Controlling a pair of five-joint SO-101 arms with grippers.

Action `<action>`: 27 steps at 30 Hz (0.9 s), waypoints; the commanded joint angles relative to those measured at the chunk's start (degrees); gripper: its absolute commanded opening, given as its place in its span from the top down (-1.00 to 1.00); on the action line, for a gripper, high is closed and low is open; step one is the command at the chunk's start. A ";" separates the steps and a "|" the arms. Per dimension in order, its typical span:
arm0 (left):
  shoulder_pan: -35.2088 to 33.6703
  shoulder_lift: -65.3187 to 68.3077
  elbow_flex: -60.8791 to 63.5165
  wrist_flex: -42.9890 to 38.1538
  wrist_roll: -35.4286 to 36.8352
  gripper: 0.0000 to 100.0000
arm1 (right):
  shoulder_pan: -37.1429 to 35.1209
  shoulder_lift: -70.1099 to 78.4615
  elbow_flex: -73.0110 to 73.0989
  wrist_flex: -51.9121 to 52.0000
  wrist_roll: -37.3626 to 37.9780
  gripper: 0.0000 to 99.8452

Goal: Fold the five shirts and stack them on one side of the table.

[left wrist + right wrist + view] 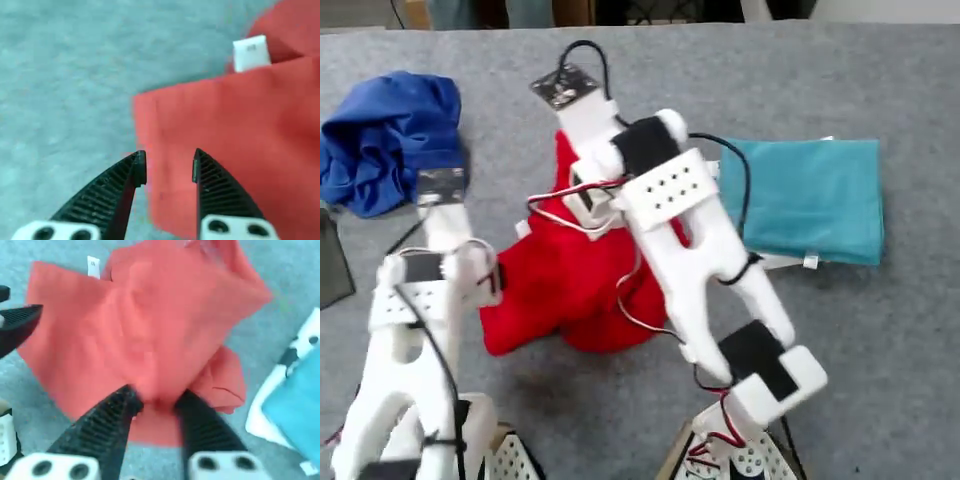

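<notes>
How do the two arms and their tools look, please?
The left arm and the right arm are white plastic shells with black motor blocks. Black cables and red and white wires run along them. The left tool and the right tool have black, ribbed, tapering fingers on white bases with round holes.

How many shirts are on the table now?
3 sure: blue shirt bunched far left, red shirt centre, teal shirt folded right. White cloth under it may be a fourth.

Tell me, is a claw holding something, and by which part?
The right gripper is letting go of a raised fold of the red shirt; the left gripper hangs open at its edge.
</notes>
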 commanded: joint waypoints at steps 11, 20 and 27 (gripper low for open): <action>2.86 25.32 -8.75 -9.49 1.67 0.94 | 1.85 -11.12 6.11 0.18 0.44 0.30; -21.23 25.93 -26.68 8.35 -2.46 0.94 | 1.58 -10.59 6.11 0.18 0.44 0.30; -41.19 25.93 -33.36 13.45 -13.80 0.94 | -3.16 -8.31 6.11 -2.11 0.53 0.30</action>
